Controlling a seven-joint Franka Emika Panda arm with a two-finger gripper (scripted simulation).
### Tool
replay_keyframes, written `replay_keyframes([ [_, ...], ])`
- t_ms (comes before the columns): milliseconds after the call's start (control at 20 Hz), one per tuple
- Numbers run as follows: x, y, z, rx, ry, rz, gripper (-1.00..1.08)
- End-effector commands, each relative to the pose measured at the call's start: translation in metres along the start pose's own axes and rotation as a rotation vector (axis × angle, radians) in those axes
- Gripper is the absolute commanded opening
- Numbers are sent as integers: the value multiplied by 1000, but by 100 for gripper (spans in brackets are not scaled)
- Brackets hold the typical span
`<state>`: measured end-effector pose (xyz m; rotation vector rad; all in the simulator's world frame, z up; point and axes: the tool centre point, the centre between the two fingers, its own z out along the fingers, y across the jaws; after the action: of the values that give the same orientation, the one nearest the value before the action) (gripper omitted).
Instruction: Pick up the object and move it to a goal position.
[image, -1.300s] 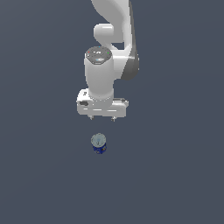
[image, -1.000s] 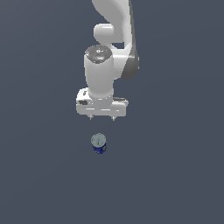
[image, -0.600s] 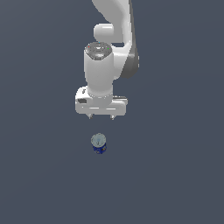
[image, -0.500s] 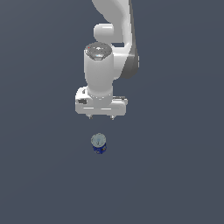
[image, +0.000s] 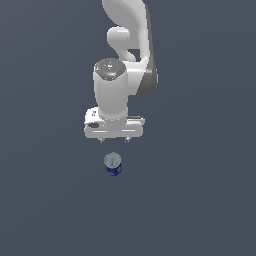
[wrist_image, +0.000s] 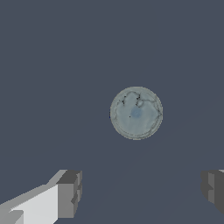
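The object (image: 113, 165) is a small upright can with a dark blue body and a pale silvery round top, standing on the dark grey floor. From the wrist view only its round pale top (wrist_image: 136, 113) shows, seen from straight above. My gripper (image: 114, 140) hangs above the can, pointing down, a short way behind it in the exterior view. Its two grey fingertips (wrist_image: 70, 194) stand wide apart, wider than the can, with nothing between them. The can lies ahead of the gap, apart from both fingers.
The white arm (image: 127, 55) rises from the gripper toward the top of the exterior view. Around the can there is only flat dark grey ground (image: 200, 200).
The gripper has shifted slightly toward the exterior view's left and a little lower, closing in over the can. The can has not moved. The fingers remain open.
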<state>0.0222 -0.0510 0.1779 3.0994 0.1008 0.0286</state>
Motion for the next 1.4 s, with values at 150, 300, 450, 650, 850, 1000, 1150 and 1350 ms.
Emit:
replay_keyframes([
  [150, 17, 5, 18, 11, -7, -100, 100],
  [300, 27, 8, 30, 20, -9, -157, 100],
  [450, 35, 10, 39, 28, -11, -203, 100],
  [650, 41, 12, 49, 37, -11, -247, 100],
  [850, 45, 14, 54, 42, -11, -271, 100],
  [1000, 46, 14, 55, 43, -11, -277, 100],
  [1150, 45, 14, 56, 42, -12, -272, 100],
  [1350, 44, 13, 71, 43, -12, -274, 100],
])
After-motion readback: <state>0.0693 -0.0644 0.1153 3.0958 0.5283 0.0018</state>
